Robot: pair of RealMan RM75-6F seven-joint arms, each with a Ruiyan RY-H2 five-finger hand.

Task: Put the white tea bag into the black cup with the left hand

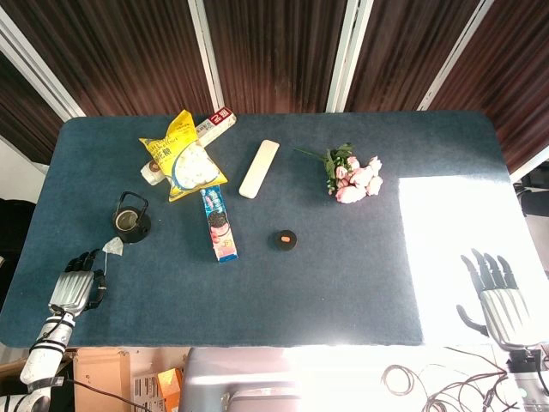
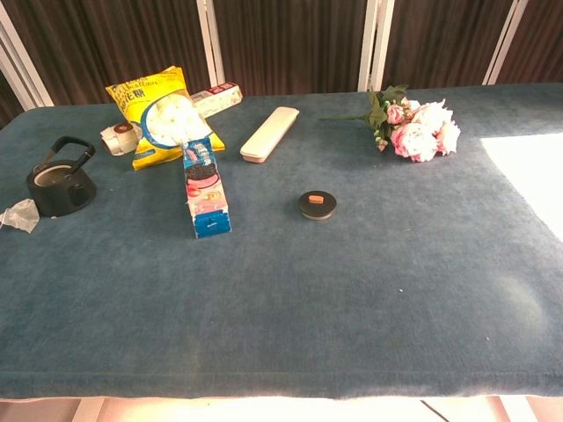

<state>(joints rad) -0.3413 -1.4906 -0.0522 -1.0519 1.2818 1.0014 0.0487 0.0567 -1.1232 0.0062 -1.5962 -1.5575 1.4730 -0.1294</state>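
The white tea bag (image 1: 111, 248) lies on the blue table just in front of and to the left of the black cup (image 1: 130, 221), a small pot with an arched handle. The chest view shows the tea bag (image 2: 19, 216) at the far left edge, beside the black cup (image 2: 60, 185). My left hand (image 1: 75, 288) sits near the table's front left corner, a little short of the tea bag, fingers extended toward it and holding nothing. My right hand (image 1: 497, 300) hovers at the front right edge with its fingers spread and empty. Neither hand appears in the chest view.
Behind the cup lie a yellow snack bag (image 1: 184, 159), a small roll (image 1: 152, 172) and a red-white box (image 1: 214, 124). A cookie box (image 1: 219, 223), a beige case (image 1: 259, 168), a round black lid (image 1: 286, 239) and pink flowers (image 1: 353, 176) sit mid-table. Bright sunlight covers the right side.
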